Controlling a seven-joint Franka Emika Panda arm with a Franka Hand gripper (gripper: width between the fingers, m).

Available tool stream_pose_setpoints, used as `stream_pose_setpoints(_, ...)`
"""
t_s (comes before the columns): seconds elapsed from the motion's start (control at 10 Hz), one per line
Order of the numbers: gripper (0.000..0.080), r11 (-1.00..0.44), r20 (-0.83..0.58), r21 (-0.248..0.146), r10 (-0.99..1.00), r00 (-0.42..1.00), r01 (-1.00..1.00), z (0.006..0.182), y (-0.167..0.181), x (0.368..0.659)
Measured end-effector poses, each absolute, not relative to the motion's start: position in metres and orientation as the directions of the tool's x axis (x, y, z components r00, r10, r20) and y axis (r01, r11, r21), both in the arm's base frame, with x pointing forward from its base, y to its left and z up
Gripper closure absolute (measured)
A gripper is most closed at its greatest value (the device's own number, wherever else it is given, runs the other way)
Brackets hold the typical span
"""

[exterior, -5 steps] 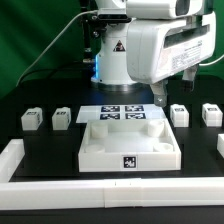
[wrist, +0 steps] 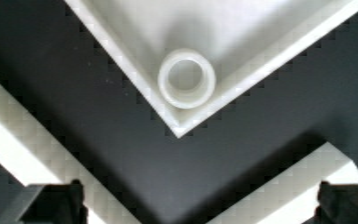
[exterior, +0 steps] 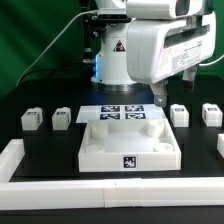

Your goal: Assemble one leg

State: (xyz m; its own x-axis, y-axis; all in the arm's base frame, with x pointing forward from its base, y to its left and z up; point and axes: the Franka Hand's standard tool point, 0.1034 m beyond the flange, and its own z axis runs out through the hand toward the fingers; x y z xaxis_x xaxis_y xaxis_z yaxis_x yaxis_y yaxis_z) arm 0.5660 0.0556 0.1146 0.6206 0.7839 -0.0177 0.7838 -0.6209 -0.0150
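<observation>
Hovering above a corner of panel | fingers apart, holding nothing | nearest leg sits on surface just toward exterior view's right of fingers, lower down | long axis too small to judge | likely sideways shift, then descent.

Black table, white panel centred, marker board behind, four legs flanking.

This is a robotics lab bench. A white arm with a warning-triangle sticker fills the upper right of the exterior view, against a dark backdrop. White rails fence the black table. A marker board lies at centre. Printed tags mark the legs and the panel.
</observation>
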Motion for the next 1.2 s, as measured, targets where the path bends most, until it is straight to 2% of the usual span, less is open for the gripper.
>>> stream_pose_setpoints(0.5,0.0150,-0.594,-0.014,-0.013,0.805,0.594,0.804,0.114,0.056,0.566)
stream_pose_setpoints(0.6,0.0150,-0.564,0.011,0.010,0.826,0.564,0.826,0.105,0.056,0.552)
stream_pose_setpoints(0.8,0.0150,-0.355,0.004,-0.003,0.935,0.355,0.935,0.080,0.039,0.506)
stream_pose_setpoints(0.9,0.0150,-0.237,0.026,0.047,0.971,0.236,0.970,0.073,0.030,0.500)
stream_pose_setpoints(1.0,0.0150,-0.109,0.024,0.069,0.994,0.108,0.992,0.069,0.023,0.493)
stream_pose_setpoints(1.2,0.0150,-0.068,0.017,0.067,0.998,0.067,0.995,0.068,0.021,0.492)
